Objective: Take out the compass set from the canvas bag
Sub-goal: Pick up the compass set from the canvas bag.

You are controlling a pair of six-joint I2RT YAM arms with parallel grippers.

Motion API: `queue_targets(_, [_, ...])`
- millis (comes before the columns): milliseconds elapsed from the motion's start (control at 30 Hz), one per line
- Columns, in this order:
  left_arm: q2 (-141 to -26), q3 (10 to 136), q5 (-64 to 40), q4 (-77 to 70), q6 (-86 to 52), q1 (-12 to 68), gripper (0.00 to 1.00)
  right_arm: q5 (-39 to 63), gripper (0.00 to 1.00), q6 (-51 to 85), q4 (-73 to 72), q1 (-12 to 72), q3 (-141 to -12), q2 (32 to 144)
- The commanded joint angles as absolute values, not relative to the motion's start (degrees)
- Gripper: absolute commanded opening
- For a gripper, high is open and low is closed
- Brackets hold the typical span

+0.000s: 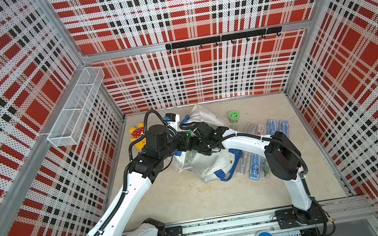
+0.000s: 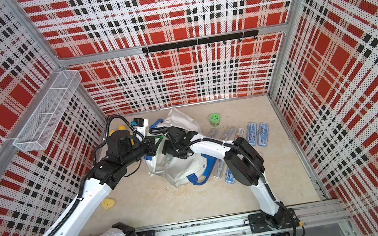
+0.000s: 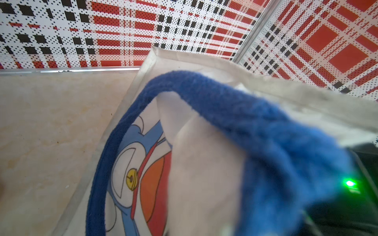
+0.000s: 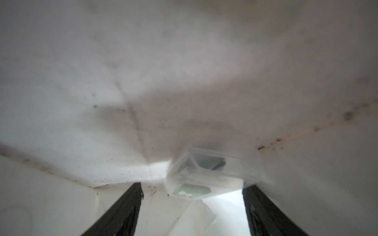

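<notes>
only the right wrist view looks inside the canvas bag (image 1: 207,168) on the surface (image 1: 195,199), where the right pincer (image 4: 192,185) stands spread before a clear case (image 4: 206,175); the left pincer (image 1: 187,145), on a level-reaching arm, is pressed together by the blue strap (image 3: 225,106).

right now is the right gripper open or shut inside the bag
open: the right gripper has its fingers wide apart inside the canvas bag, a clear case ahead

Even bright light, bowed edges, blurry close-up canvas bag (image 4: 143,71)
</notes>
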State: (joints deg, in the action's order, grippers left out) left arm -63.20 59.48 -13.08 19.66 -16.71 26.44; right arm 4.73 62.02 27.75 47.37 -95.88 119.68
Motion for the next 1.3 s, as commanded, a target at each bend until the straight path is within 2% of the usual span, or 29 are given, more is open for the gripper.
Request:
queue_targets(0, [-59.15, 61.26, -19.90, 15.17, -17.75, 29.58, 0.00, 4.61, 0.76, 66.66, 23.21, 44.95, -95.04, 123.29])
queue_targets(200, [-58.67, 60.69, -21.83, 15.60, -18.90, 29.97, 0.00, 5.71, 0.59, 67.56, 15.06, 44.36, -92.91, 123.23])
queue_targets(267, [-58.23, 60.56, -22.14, 16.04, -18.91, 29.93, 0.00, 5.53, 0.56, 67.61, 13.38, 44.27, -92.65, 122.92])
queue_targets(333, [-57.92, 60.47, -22.50, 16.33, -18.94, 29.95, 0.00, 5.54, 0.61, 67.82, 12.48, 44.27, -92.70, 122.95])
queue_targets(433, [-58.05, 60.55, -23.52, 16.02, -19.09, 29.86, 0.00, 6.24, 0.77, 69.65, 11.50, 44.29, -92.74, 123.70])
queue_targets(533, [-58.86, 60.81, -25.00, 14.75, -20.10, 29.87, 0.00, 7.41, 0.79, 71.95, 9.96, 44.25, -92.89, 124.92])
queue_targets(700, [-59.94, 60.92, -26.11, 13.89, -21.44, 29.79, 0.00, 9.06, 0.58, 74.18, 7.02, 44.10, -93.34, 126.43])
queue_targets(833, [-59.87, 60.39, -26.16, 14.11, -21.87, 29.24, 0.00, 9.14, 0.48, 71.74, 6.40, 43.96, -94.36, 125.62])
queue_targets(1067, [-59.76, 57.61, -22.23, 14.70, -23.89, 23.78, 0.00, 9.67, 0.39, 67.59, 6.74, 43.99, -96.00, 123.24])
queue_targets(1267, [-60.29, 54.70, -21.24, 10.77, -26.25, 18.00, 0.00, 9.23, 0.36, 64.27, 8.95, 45.34, -96.33, 120.46])
